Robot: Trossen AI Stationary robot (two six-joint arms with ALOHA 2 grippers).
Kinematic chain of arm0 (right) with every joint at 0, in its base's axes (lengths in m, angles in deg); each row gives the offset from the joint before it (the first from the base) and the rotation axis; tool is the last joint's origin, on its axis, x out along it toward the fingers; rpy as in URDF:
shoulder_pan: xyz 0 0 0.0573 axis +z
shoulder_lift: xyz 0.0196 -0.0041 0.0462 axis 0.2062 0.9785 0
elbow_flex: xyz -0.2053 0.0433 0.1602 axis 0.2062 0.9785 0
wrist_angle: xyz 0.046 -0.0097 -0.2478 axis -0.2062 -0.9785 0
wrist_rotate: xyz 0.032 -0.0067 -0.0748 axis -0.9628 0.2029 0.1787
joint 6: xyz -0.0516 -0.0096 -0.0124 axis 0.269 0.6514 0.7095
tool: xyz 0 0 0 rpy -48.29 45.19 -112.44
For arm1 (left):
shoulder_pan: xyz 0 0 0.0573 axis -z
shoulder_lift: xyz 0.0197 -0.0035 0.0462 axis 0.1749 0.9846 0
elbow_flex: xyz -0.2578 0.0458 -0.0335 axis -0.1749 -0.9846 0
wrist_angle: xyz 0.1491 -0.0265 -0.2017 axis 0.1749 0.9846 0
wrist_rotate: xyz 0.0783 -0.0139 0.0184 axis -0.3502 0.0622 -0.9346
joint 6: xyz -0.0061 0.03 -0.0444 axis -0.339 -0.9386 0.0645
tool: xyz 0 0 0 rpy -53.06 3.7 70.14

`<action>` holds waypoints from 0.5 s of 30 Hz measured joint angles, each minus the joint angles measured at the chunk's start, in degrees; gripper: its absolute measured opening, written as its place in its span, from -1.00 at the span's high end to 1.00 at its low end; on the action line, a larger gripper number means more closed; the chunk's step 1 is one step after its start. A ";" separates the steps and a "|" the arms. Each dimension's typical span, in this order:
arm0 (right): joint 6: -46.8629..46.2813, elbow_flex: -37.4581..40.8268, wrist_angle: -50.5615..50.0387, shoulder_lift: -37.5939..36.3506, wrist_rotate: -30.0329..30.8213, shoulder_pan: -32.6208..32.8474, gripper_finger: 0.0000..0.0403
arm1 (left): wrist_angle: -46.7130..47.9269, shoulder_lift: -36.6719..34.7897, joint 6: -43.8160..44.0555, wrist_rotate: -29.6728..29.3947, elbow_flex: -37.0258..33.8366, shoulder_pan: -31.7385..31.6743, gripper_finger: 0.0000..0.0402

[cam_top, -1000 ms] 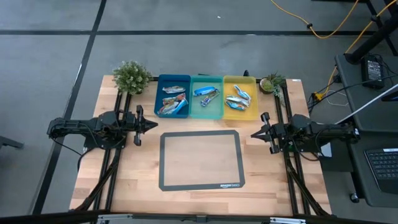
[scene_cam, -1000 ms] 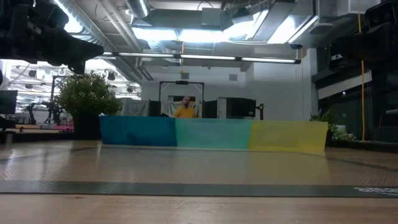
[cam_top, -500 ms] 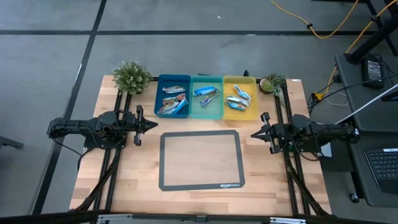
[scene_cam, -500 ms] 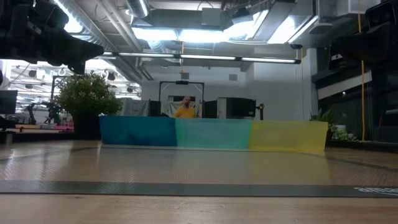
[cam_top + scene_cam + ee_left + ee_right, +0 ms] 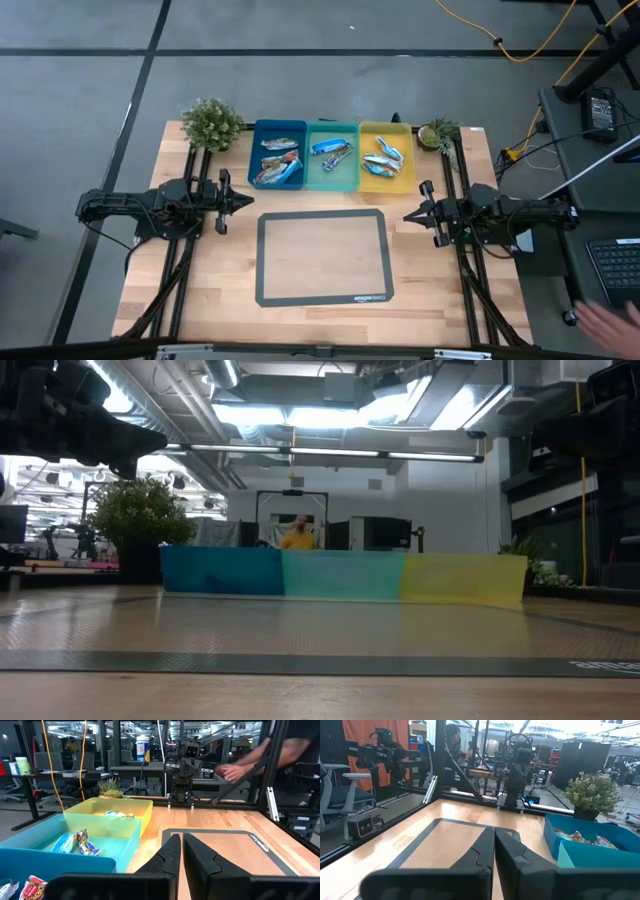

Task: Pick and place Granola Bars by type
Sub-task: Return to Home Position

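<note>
You are looking at three rectangular plastic bins standing side by side at the back of the wooden table [image 5: 200, 290], walls touching: a blue bin [image 5: 278, 124], a teal bin [image 5: 332, 125] and a yellow bin [image 5: 385, 125]. All the granola bars [image 5: 277, 165] are lying inside these bins, in small loose heaps. They are flat, crinkled and shiny foil. The blue bin is holding wrappers with red in them, the teal bin blue-and-white ones, and the yellow bin pale silvery ones. A small potted plant [image 5: 211, 122] is standing at each end of the row. In front of the bins a flat, dark-bordered mat [image 5: 322, 255] is lying bare on the wood.

Your left gripper [image 5: 250, 201] is hanging beside the mat's left edge with its dark fingers pressed together on nothing. Your right gripper [image 5: 406, 213] is facing it from beside the right edge, fingers likewise closed and empty. Both are well apart from the bars. A person's hand [image 5: 605, 322] is showing off the table, at the right.
</note>
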 joint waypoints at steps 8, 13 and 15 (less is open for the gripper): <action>0.00 0.00 0.00 0.00 -0.01 0.02 0.92 | 0.00 0.00 0.00 0.00 0.00 -0.01 0.97; 0.00 0.00 0.00 0.00 -0.01 0.00 0.92 | 0.02 0.01 0.00 -0.02 0.00 -0.01 0.96; 0.00 0.00 0.00 0.00 -0.01 0.00 0.92 | 0.00 0.01 0.00 -0.02 0.00 0.00 0.95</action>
